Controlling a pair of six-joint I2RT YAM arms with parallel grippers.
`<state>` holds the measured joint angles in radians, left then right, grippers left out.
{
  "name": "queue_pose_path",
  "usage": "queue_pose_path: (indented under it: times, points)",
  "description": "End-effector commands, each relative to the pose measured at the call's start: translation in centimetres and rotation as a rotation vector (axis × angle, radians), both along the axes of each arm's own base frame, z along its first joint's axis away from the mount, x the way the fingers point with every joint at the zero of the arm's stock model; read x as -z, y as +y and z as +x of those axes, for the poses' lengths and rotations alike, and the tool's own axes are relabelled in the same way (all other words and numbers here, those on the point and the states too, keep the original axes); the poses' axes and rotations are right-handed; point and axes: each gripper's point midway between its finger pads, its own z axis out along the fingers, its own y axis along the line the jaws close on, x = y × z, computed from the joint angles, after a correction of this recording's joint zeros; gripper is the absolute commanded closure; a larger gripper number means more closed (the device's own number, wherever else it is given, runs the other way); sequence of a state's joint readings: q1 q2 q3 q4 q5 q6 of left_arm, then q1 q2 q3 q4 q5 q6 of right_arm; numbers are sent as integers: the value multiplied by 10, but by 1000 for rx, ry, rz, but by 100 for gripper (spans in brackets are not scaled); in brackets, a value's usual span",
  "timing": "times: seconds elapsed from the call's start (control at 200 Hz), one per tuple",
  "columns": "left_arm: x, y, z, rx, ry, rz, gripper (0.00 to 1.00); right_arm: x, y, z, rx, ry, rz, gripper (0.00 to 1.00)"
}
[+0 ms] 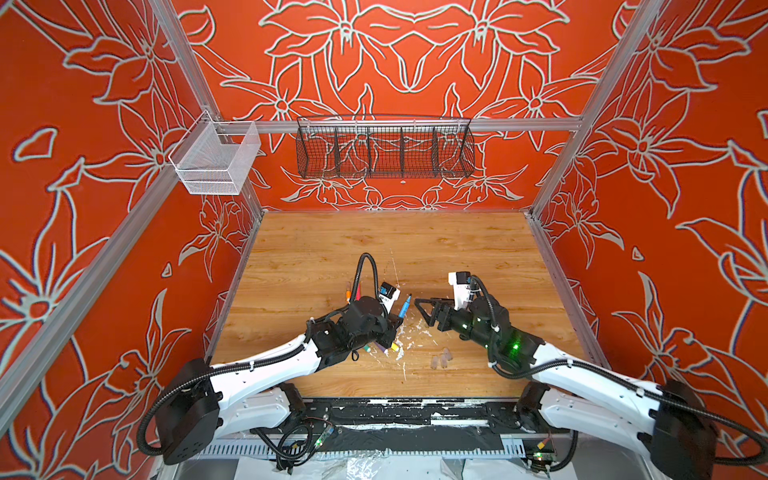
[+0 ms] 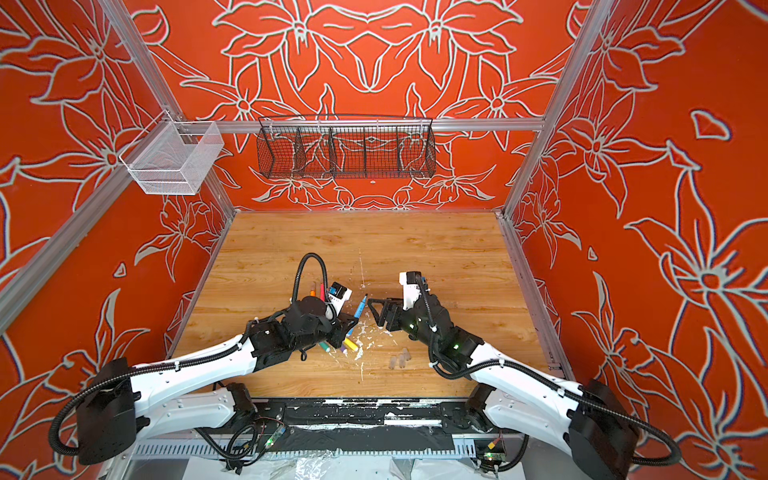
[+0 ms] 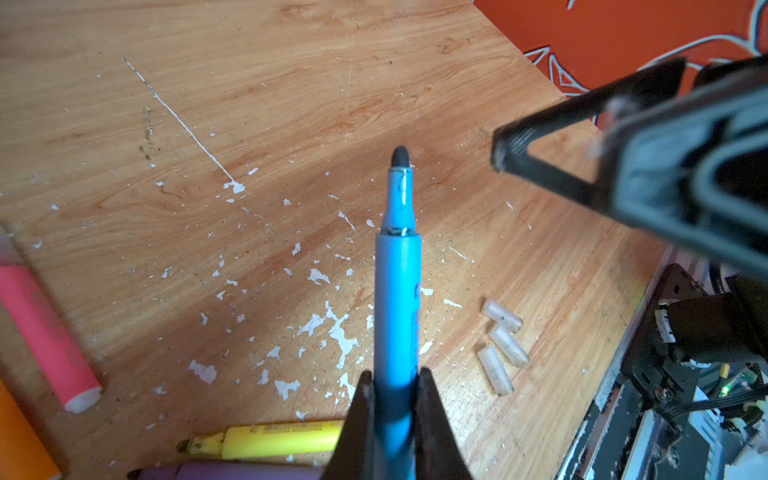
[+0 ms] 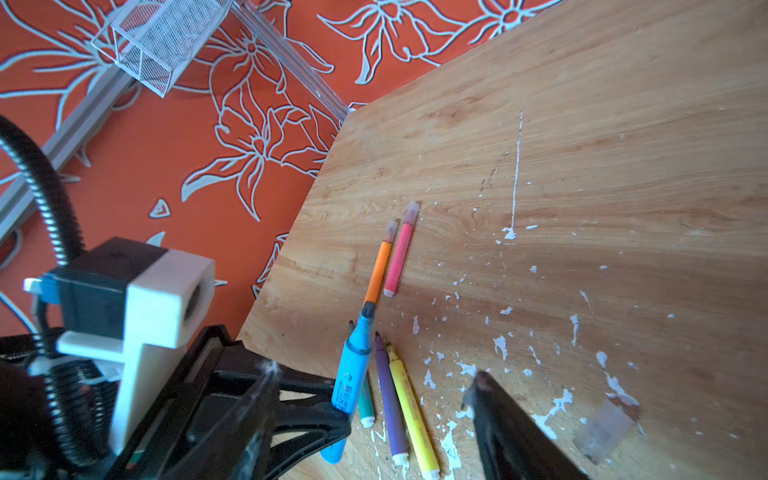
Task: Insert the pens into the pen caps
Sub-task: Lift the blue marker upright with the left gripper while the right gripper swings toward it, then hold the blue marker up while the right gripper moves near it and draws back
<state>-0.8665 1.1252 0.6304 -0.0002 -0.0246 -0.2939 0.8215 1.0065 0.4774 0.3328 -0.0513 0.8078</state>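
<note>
My left gripper (image 3: 392,376) is shut on the barrel of the blue pen (image 3: 397,299), held above the table with its dark tip towards my right gripper (image 1: 422,312). In both top views the right gripper stands open a short way from the pen tip, nothing between its fingers (image 3: 548,124). Three loose pen caps (image 1: 441,358) lie together on the table, on the near side of the right gripper. Yellow (image 4: 411,407), purple (image 4: 390,399) and green (image 4: 365,403) pens lie uncapped under the left gripper. Orange (image 4: 378,270) and pink (image 4: 398,257) pens lie farther back, each wearing a translucent cap.
White paint-like flecks (image 3: 338,332) spot the wooden table (image 1: 457,249) between the arms. A white mesh basket (image 1: 216,160) and a black wire basket (image 1: 384,151) hang on the walls above the far edge. Metal rails (image 1: 555,266) border the table sides.
</note>
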Motion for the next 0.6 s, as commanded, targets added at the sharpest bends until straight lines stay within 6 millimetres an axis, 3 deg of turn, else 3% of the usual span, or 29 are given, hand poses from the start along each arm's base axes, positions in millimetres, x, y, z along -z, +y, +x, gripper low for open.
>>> queue_pose_path:
  times: [0.0,0.29,0.505,0.596]
  points:
    - [-15,-8,3,14,-57,-29,100,-20,19,2,-30,-10,110,33]
    - [-15,-15,-2,46,-60,-16,100,-14,40,3,-40,-6,89,41]
    - [-18,-19,-8,75,-72,-26,100,-8,52,5,-51,13,117,60]
    - [-18,-19,-8,76,-78,-32,100,-6,54,6,-46,17,115,72]
